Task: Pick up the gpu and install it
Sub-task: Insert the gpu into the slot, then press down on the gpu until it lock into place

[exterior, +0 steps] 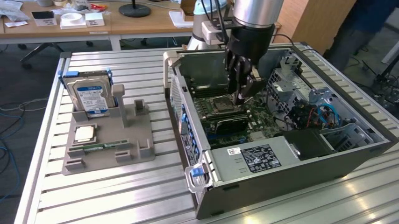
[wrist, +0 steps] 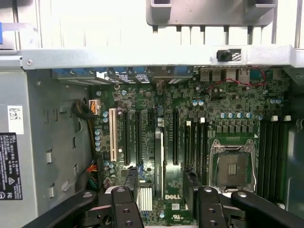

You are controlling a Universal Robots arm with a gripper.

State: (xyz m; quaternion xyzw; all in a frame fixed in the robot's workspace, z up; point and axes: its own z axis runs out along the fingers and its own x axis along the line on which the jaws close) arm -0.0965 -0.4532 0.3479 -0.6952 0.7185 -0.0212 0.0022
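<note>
The gpu (wrist: 158, 156) stands edge-on in a slot of the green motherboard (wrist: 223, 102), inside the open computer case (exterior: 293, 186). In the exterior view the gpu (exterior: 225, 124) shows as a dark flat card low on the board. My gripper (wrist: 160, 176) hangs just over it, open, with one black finger (wrist: 129, 183) on each side of the card and a gap to both. From outside, the gripper (exterior: 242, 95) reaches down into the case beside the empty CPU socket (exterior: 219, 103).
On the slatted table at the exterior view's left stands a grey holder (exterior: 134, 149). It holds a silver hard drive (exterior: 92, 93), a CPU chip (exterior: 84, 134) and a RAM strip (exterior: 93, 148). Drive cages and blue cables (exterior: 324, 114) crowd the case's right side.
</note>
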